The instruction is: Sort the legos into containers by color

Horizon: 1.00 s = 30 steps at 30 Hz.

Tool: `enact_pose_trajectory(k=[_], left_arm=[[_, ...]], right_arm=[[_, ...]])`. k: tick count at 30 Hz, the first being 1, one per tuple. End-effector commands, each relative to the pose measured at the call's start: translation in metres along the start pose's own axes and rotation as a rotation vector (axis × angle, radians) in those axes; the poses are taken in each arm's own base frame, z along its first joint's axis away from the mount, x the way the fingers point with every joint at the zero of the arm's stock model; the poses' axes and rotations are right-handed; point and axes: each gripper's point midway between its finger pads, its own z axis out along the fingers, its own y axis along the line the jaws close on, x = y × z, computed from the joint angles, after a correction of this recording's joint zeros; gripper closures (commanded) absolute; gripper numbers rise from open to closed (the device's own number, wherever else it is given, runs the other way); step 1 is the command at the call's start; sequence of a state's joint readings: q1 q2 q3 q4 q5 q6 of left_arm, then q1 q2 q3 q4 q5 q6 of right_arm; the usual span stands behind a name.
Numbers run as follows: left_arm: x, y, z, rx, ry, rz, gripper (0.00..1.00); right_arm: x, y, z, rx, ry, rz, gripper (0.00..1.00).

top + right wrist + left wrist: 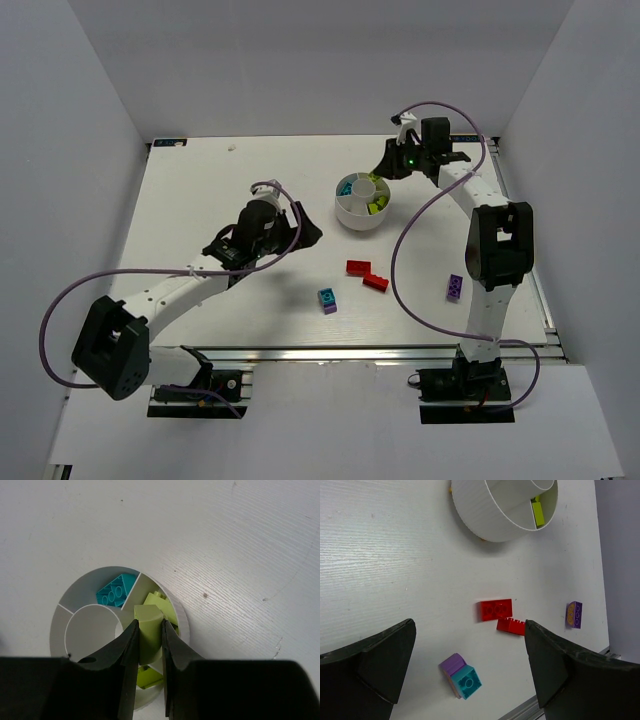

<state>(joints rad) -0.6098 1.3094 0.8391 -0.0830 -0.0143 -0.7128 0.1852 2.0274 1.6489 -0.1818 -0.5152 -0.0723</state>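
Note:
The round white dish (352, 212) stands at the table's middle back. My right gripper (149, 624) is shut on a lime green brick (148, 614) and holds it over the dish's lime compartment, where other lime bricks (165, 606) lie. A cyan brick (116, 591) lies in the neighbouring compartment. My left gripper (470, 630) is open and empty, above the table left of the dish (485, 517). Below it lie two red bricks (496, 609) (511, 626), a joined purple and cyan brick (460, 675) and a purple brick (574, 615).
In the top view the red bricks (366, 273), the purple and cyan brick (327, 299) and the purple brick (455, 287) lie in front of the dish. The right arm's upright link (495, 250) stands beside the purple brick. White walls enclose the table.

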Motion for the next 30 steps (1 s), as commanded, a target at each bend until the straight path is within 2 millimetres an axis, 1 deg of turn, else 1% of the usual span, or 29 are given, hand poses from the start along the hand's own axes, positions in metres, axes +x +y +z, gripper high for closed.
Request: enact_pose_trajectory(k=[1, 3, 4, 5, 7, 8, 11, 16, 19, 20, 21, 22, 23, 24, 25, 27, 28, 29, 30], left_arm=[[-0.005, -0.003, -0.011, 0.024, -0.017, -0.009, 0.02], [-0.002, -0.001, -0.012, 0.02, -0.013, -0.007, 0.02], [0.002, -0.005, -0.013, 0.043, 0.009, -0.007, 0.02], [0.002, -0.005, -0.014, 0.045, 0.012, -0.005, 0.02], [0.005, -0.005, -0.015, 0.049, 0.024, -0.005, 0.02], [0.005, -0.007, -0.016, 0.056, 0.023, -0.007, 0.02], [0.01, -0.007, -0.018, 0.065, 0.038, -0.009, 0.02], [0.013, -0.007, -0.022, 0.075, 0.052, -0.011, 0.02], [0.019, -0.006, -0.024, 0.082, 0.07, -0.011, 0.03], [0.022, -0.005, -0.025, 0.082, 0.078, -0.012, 0.04], [0.024, -0.005, -0.026, 0.087, 0.086, -0.012, 0.05], [0.026, -0.005, -0.027, 0.09, 0.091, -0.011, 0.07], [0.028, -0.005, -0.027, 0.092, 0.099, -0.011, 0.08], [0.03, -0.005, -0.028, 0.096, 0.108, -0.011, 0.1], [0.03, -0.005, -0.028, 0.097, 0.111, -0.013, 0.13], [0.036, -0.003, -0.028, 0.089, 0.132, -0.015, 0.15], [0.037, -0.003, -0.028, 0.09, 0.138, -0.015, 0.16], [0.038, -0.003, -0.027, 0.086, 0.146, -0.015, 0.17], [0.04, -0.004, -0.027, 0.083, 0.153, -0.014, 0.18]], right_arm=[[-0.007, 0.003, -0.002, -0.005, -0.018, -0.033, 0.85], [-0.006, 0.003, -0.002, 0.0, -0.014, -0.035, 0.73], [-0.005, 0.002, -0.002, 0.003, -0.012, -0.039, 0.69], [-0.003, 0.002, -0.002, 0.004, -0.007, -0.04, 0.61], [-0.002, 0.0, -0.003, 0.013, -0.004, -0.046, 0.54], [-0.001, -0.001, -0.003, 0.014, -0.002, -0.047, 0.47], [-0.003, 0.0, -0.004, 0.011, -0.005, -0.05, 0.42], [-0.01, 0.003, -0.008, 0.011, -0.021, -0.066, 0.41], [-0.023, 0.002, -0.021, 0.022, -0.05, -0.112, 0.38], [-0.033, 0.005, -0.03, 0.023, -0.075, -0.139, 0.31], [-0.037, 0.006, -0.036, 0.009, -0.086, -0.193, 0.23], [-0.043, 0.011, -0.048, 0.001, -0.108, -0.235, 0.11], [-0.045, 0.021, -0.054, -0.048, -0.124, -0.271, 0.11], [-0.048, 0.02, -0.064, -0.065, -0.148, -0.352, 0.11], [-0.049, 0.031, -0.078, -0.087, -0.184, -0.419, 0.1], [-0.046, 0.041, -0.093, -0.122, -0.239, -0.548, 0.11], [-0.062, 0.051, -0.109, -0.101, -0.316, -0.637, 0.11], [-0.032, 0.053, -0.105, -0.128, -0.286, -0.623, 0.11], [-0.026, 0.06, -0.107, -0.157, -0.285, -0.637, 0.11]])
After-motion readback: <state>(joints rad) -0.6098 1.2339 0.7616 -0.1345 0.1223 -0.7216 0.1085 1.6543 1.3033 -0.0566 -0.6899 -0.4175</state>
